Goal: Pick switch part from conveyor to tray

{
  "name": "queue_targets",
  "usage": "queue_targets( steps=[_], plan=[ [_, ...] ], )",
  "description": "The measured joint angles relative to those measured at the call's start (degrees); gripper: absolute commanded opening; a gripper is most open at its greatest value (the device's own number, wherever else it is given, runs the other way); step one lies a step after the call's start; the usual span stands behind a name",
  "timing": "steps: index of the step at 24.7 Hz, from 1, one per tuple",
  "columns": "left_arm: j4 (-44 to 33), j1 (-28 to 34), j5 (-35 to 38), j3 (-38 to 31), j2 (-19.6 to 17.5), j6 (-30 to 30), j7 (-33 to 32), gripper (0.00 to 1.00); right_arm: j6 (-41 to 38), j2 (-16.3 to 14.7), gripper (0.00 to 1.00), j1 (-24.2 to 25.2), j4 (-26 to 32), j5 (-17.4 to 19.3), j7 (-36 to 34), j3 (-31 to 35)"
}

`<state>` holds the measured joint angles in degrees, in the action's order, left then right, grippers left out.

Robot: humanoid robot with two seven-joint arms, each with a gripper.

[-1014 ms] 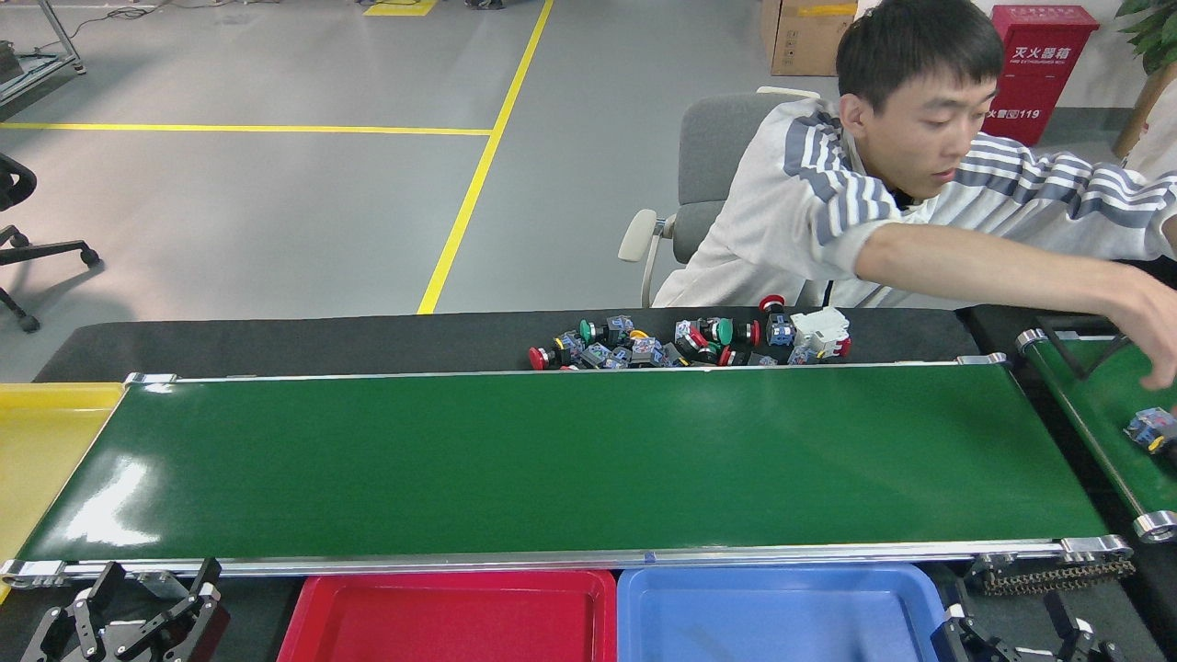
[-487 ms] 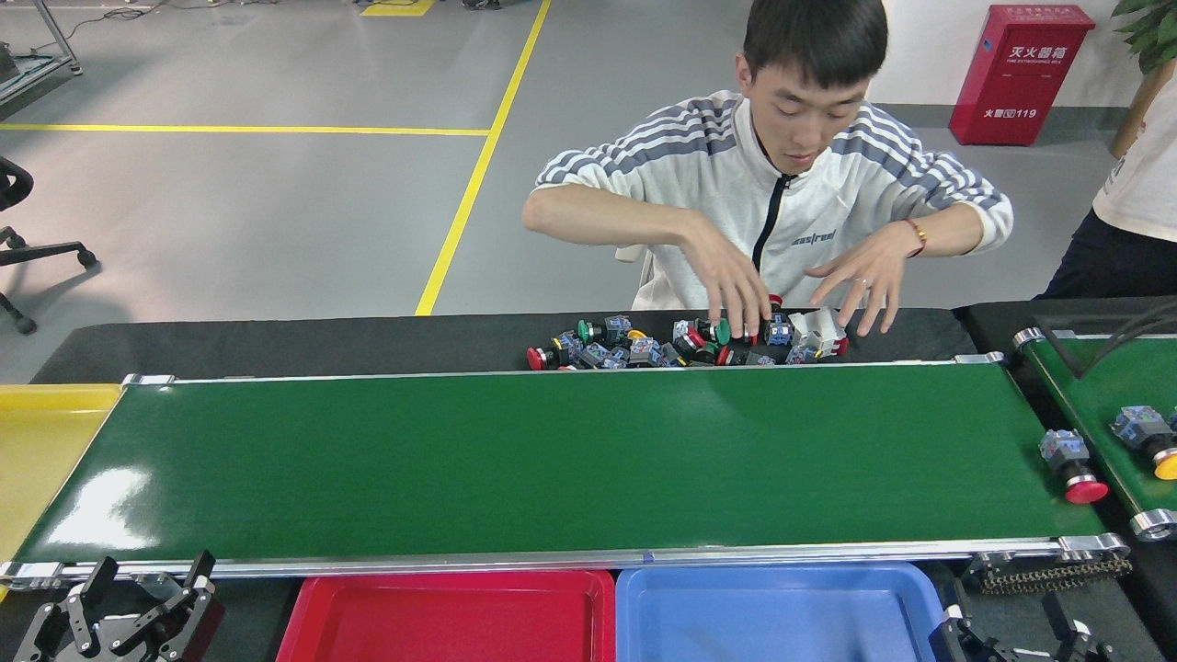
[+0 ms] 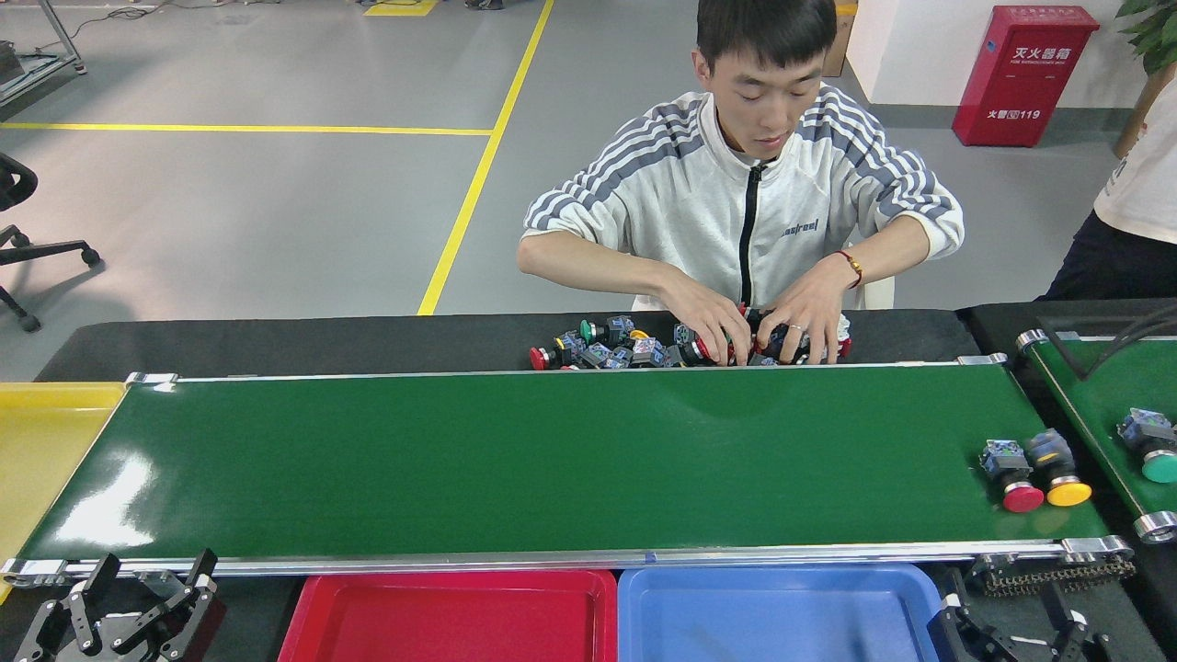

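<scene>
The conveyor [image 3: 552, 460] is the long glossy green belt with silver rails across the middle. Two switch parts lie at its right end: one with a red cap [image 3: 1010, 474] and one with a yellow cap [image 3: 1056, 469], side by side. A red tray [image 3: 455, 614] and a blue tray [image 3: 782, 611] sit below the belt's near rail, both bare. My left gripper [image 3: 142, 579] rests at the bottom left, fingers spread, holding nothing. My right gripper [image 3: 1007, 625] sits at the bottom right corner, fingers apart and bare, below the two parts.
A seated person [image 3: 745, 211] across the belt has both hands in a pile of switch parts [image 3: 634, 348] on the black table. A second green belt [image 3: 1117, 405] at the right carries a green-capped part [image 3: 1149, 443]. A yellow tray [image 3: 41, 450] lies at the left.
The red-capped part has ridden leftward along the belt and a yellow-capped one has joined it. The person has pulled back from the right belt to the pile. My grippers have stayed put.
</scene>
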<state>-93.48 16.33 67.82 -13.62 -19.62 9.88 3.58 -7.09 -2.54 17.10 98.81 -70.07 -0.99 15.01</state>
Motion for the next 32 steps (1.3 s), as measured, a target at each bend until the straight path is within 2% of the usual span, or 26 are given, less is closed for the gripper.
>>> queue_targets(
  steps=[7,11,22,28,32],
  plan=[
    [-0.02,0.0,0.18,0.14,0.0,0.07,0.14,1.0,2.21,-0.23,0.99,-7.29,-4.42,-0.68,5.09,-0.2],
    [-0.03,0.05,0.18,0.16,0.0,0.07,0.21,1.0,3.67,-1.75,0.99,-11.84,-7.69,-2.98,7.27,-0.5],
    [0.06,0.06,0.23,0.16,0.0,1.83,-0.14,1.0,4.53,-2.36,0.99,-19.6,-16.86,-3.54,10.2,-5.31],
    [0.06,-0.09,0.24,0.17,0.0,1.87,-0.17,1.0,4.54,-2.38,0.99,-20.67,-17.94,-3.54,10.3,-7.17],
    [0.05,-0.09,0.25,0.17,0.0,1.88,-0.17,1.0,4.67,-3.91,0.99,-20.81,-18.24,-3.5,10.33,-7.22]
  ],
)
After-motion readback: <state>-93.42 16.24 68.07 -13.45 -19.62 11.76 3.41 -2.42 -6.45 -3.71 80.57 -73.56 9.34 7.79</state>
